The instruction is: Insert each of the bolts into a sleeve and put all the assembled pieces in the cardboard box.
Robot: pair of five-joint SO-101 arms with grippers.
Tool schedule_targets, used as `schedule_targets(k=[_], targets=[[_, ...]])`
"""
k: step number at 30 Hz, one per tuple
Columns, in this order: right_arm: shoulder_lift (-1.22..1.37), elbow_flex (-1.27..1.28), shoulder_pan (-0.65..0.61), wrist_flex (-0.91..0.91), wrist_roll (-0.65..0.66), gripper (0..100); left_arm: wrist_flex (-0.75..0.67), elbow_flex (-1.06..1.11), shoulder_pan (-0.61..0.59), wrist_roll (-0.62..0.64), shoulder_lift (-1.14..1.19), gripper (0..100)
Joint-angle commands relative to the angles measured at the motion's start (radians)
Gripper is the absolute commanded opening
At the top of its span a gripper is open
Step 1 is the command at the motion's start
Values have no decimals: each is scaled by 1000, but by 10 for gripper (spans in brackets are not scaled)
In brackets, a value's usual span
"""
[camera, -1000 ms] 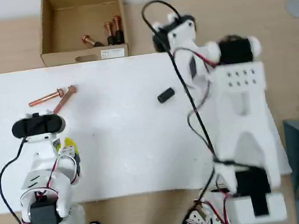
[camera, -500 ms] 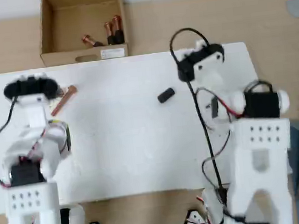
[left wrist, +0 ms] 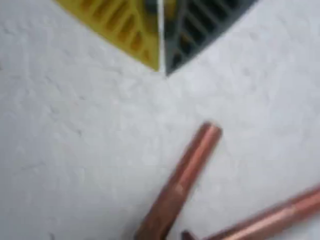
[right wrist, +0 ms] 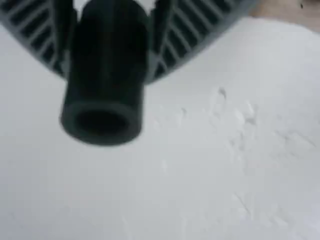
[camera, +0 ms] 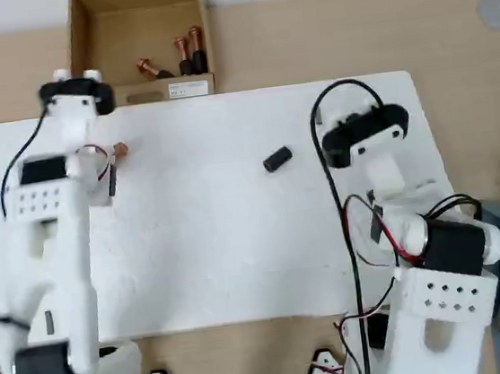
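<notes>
With left gripper (left wrist: 161,62) pinched together, hovers near two bolts (left wrist: 182,177) on the mat (left wrist: 75,150); with right gripper (right wrist: 109,55), clamps a black sleeve (right wrist: 102,107).

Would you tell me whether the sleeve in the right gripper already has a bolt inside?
Empty: the sleeve held in the right gripper shows an open dark bore with no bolt in it.

Two loose bolts (left wrist: 180,182) (left wrist: 272,217), two separate sleeves (camera: 277,159) (right wrist: 105,95) and three assembled pieces (camera: 148,69) (camera: 183,55) (camera: 197,47) are showing; one cardboard box (camera: 77,53) is standing.

left gripper (left wrist: 161,62) closed, right gripper (right wrist: 107,30) clamped
</notes>
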Motion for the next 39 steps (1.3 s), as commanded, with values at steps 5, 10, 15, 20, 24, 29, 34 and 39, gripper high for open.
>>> schedule_targets(k=[5,10,15,20,24,29,34,39], targets=[[-19,27,51,-58,14,10,138,-325,-5,-143,251,0],[-19,27,51,-60,14,10,279,-555,-8,-152,456,1],[-19,27,51,-61,14,10,351,-781,-9,-175,644,62],[-18,28,51,-71,14,10,411,-990,-5,-189,783,71],[-15,28,48,-75,14,10,459,-1125,-6,-204,877,71],[-15,28,48,-75,14,10,522,-1250,-8,-239,981,72],[-15,28,47,-75,14,10,522,-1318,-8,-239,1064,72],[-15,28,47,-75,14,10,514,-1370,-3,-239,1129,72]])
